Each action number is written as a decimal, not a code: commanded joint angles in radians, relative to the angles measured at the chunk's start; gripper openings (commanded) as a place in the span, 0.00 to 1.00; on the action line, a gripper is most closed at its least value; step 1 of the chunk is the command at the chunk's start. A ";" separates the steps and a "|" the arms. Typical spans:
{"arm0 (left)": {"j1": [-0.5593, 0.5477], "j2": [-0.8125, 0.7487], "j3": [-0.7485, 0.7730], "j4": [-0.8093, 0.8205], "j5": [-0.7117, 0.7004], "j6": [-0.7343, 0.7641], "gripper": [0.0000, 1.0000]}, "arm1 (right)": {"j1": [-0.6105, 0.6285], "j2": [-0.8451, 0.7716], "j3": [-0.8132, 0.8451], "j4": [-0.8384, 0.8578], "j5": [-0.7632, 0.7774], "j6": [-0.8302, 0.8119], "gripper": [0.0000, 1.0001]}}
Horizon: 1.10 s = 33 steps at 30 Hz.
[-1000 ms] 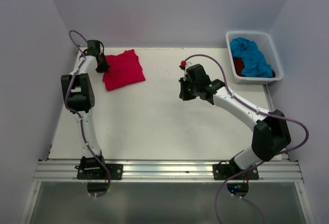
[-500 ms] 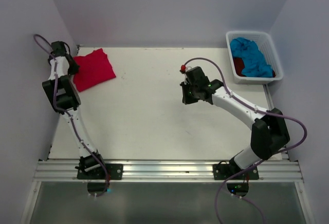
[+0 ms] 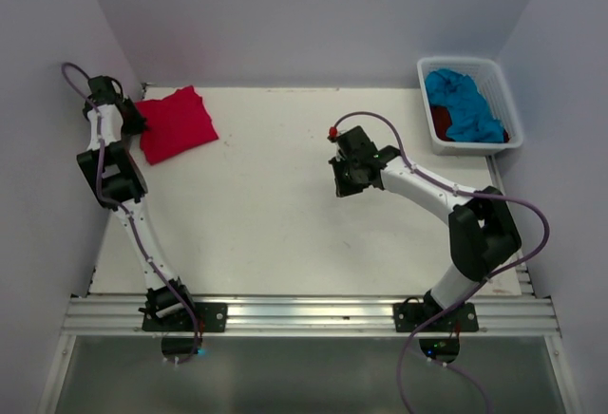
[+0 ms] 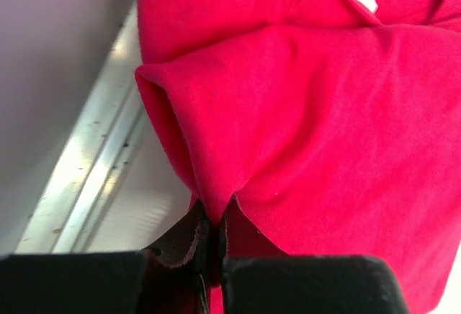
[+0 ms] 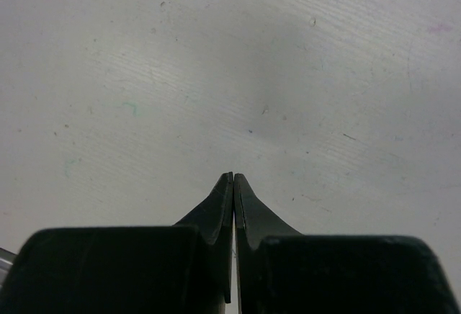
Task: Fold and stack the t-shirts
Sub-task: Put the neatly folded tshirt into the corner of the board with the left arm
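Note:
A folded bright red-pink t-shirt lies at the table's far left corner. My left gripper is shut on its left edge; in the left wrist view the cloth is pinched between the jaws of the left gripper. A turquoise blue t-shirt lies bunched in the white basket at the far right, over a dark red t-shirt that shows only at its edge. My right gripper hovers over the bare middle of the table, shut and empty, as the right wrist view of the right gripper shows.
The left wall and the table's metal edge rail run close beside the left gripper. The white table top stretches between the two arms. The aluminium base rail runs along the near edge.
The left gripper dragged the red-pink shirt leftward into the far left corner, then it shifted slightly right. The right gripper came down a little.

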 commanded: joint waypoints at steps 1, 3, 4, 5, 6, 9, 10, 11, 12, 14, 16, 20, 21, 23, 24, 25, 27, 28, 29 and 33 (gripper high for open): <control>0.025 -0.075 -0.020 0.048 0.121 -0.004 0.00 | 0.003 -0.009 0.023 0.010 -0.008 -0.006 0.00; 0.019 -0.098 -0.032 0.062 0.151 0.005 0.00 | 0.003 -0.018 0.020 0.013 -0.008 -0.007 0.00; 0.016 -0.105 -0.039 0.072 0.164 0.008 0.00 | 0.003 -0.023 0.017 0.012 -0.007 -0.007 0.00; 0.008 -0.113 -0.044 0.077 0.176 0.016 0.00 | 0.003 -0.026 0.013 0.013 -0.007 -0.007 0.00; 0.004 -0.119 -0.043 0.082 0.176 0.022 0.00 | 0.003 -0.034 0.010 0.018 -0.008 -0.009 0.00; -0.012 -0.150 -0.044 0.092 0.175 0.042 0.00 | 0.002 -0.043 0.003 0.021 -0.010 -0.007 0.00; -0.013 -0.155 -0.044 0.094 0.171 0.054 0.00 | 0.003 -0.043 0.003 0.024 -0.014 -0.007 0.00; -0.021 -0.161 -0.044 0.102 0.165 0.060 0.00 | 0.003 -0.041 0.004 0.024 -0.016 -0.009 0.00; -0.024 -0.171 -0.043 0.105 0.152 0.065 0.00 | 0.003 -0.038 0.006 0.023 -0.018 -0.007 0.00; -0.033 -0.175 -0.030 0.105 0.121 0.085 0.00 | 0.003 -0.037 0.010 0.021 -0.027 -0.006 0.00; -0.035 -0.149 0.023 0.089 0.092 0.089 0.00 | 0.005 -0.031 0.016 0.015 -0.030 -0.007 0.00; -0.033 -0.098 0.083 0.057 0.085 0.105 0.00 | 0.003 -0.027 0.027 -0.002 -0.024 -0.014 0.00; -0.033 -0.081 0.091 0.054 0.092 0.105 0.00 | 0.003 -0.026 0.027 -0.005 -0.021 -0.012 0.00; -0.033 -0.069 0.109 0.043 0.079 0.102 0.19 | 0.005 -0.020 0.029 -0.008 -0.019 -0.012 0.00; -0.033 -0.061 0.117 0.039 0.073 0.102 0.27 | 0.003 -0.018 0.029 -0.010 -0.016 -0.014 0.00; -0.033 -0.064 0.126 0.036 0.066 0.093 0.32 | 0.003 -0.015 0.026 -0.011 -0.013 -0.012 0.00; -0.027 -0.084 0.129 0.033 0.044 0.088 0.55 | 0.003 -0.014 0.020 -0.010 -0.010 -0.014 0.00; -0.026 -0.096 0.128 0.033 0.036 0.080 0.56 | 0.005 -0.014 0.018 -0.007 -0.011 -0.014 0.00; -0.025 -0.110 0.128 0.031 0.026 0.079 0.72 | 0.003 -0.011 0.012 0.000 -0.013 -0.014 0.00; -0.030 -0.248 0.093 0.049 0.036 0.070 0.74 | 0.003 -0.011 0.001 0.012 -0.018 -0.012 0.00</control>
